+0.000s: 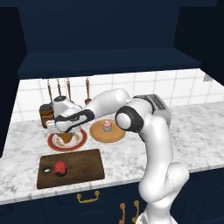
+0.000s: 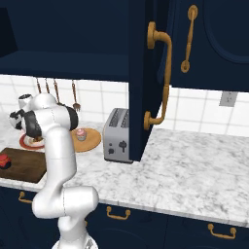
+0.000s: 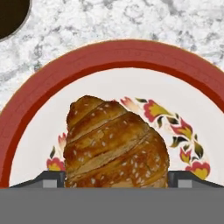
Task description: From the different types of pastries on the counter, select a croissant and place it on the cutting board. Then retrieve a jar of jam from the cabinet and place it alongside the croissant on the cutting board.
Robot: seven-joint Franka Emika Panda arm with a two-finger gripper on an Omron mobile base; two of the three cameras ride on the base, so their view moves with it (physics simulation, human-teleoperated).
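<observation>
The golden-brown croissant (image 3: pixel 116 140) lies on a red-rimmed flowered plate (image 3: pixel 109 52) on the marbled counter (image 1: pixel 131 162). My gripper (image 3: pixel 116 177) is down over it, a fingertip (image 3: pixel 54 178) close on each side of the pastry, jaws still wide. From the left base view the gripper (image 1: pixel 65 132) hangs right above the croissant (image 1: pixel 66 138). In front lies the dark cutting board (image 1: pixel 83 168), with the red jar of jam (image 1: pixel 60 167) standing on its left half. The navy cabinet (image 1: pixel 109 61) hangs overhead.
A pink cupcake (image 1: pixel 107 126) sits on a tan plate right of the croissant's plate. A tall brown jar (image 1: pixel 46 114) stands behind it and utensils hang on the wall. A toaster (image 2: pixel 117 136) stands further right, beside the open cabinet door (image 2: pixel 146 73).
</observation>
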